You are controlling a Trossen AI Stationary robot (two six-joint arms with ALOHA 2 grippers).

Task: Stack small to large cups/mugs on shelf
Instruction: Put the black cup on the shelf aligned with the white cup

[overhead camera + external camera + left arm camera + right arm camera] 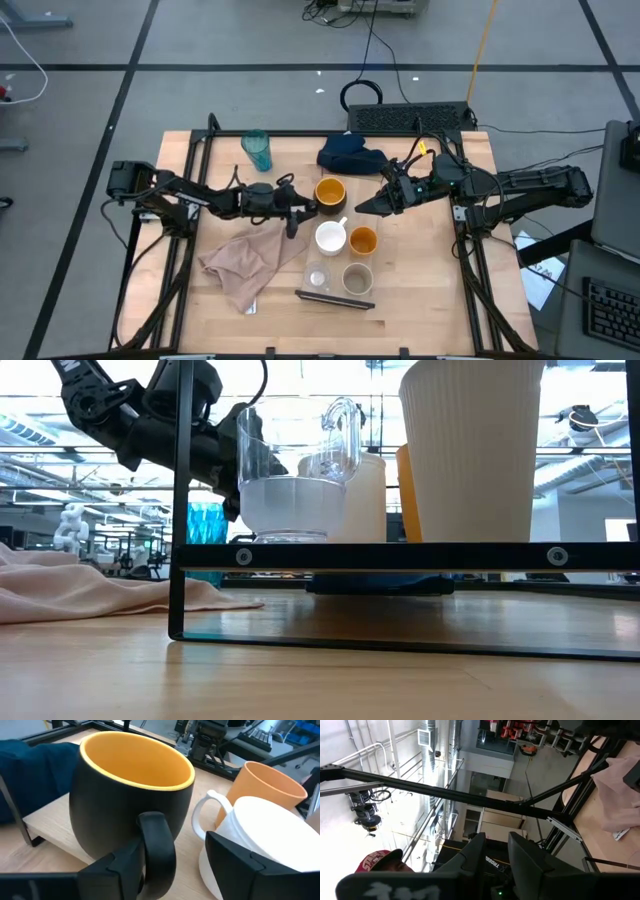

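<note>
The shelf (310,215) bears several cups. The dark yellow-lined mug (330,192) stands by its base at the far end. Behind it toward the near end come the white mug (331,238), the orange cup (362,240), the clear cup (317,277) and the beige cup (357,279). The teal tumbler (257,150) stands on the table at the far left. My left gripper (175,845) is open, with its fingers on either side of the dark mug's handle. My right gripper (362,208) hangs slightly open and empty above the shelf's right side. My left gripper comes nearly level from the table's left side, its open fingers standing on either side of the dark mug's handle (159,840). One finger (122,865) lies close against the handle, and I cannot tell whether it touches. The mug stands upright on the shelf.
A dark blue cloth (350,155) lies bunched just beyond the shelf's far end. A beige cloth (245,262) lies crumpled left of the shelf. The white mug (270,835) stands close beside my left gripper's other finger. A black frame (190,200) runs along the table's edges.
</note>
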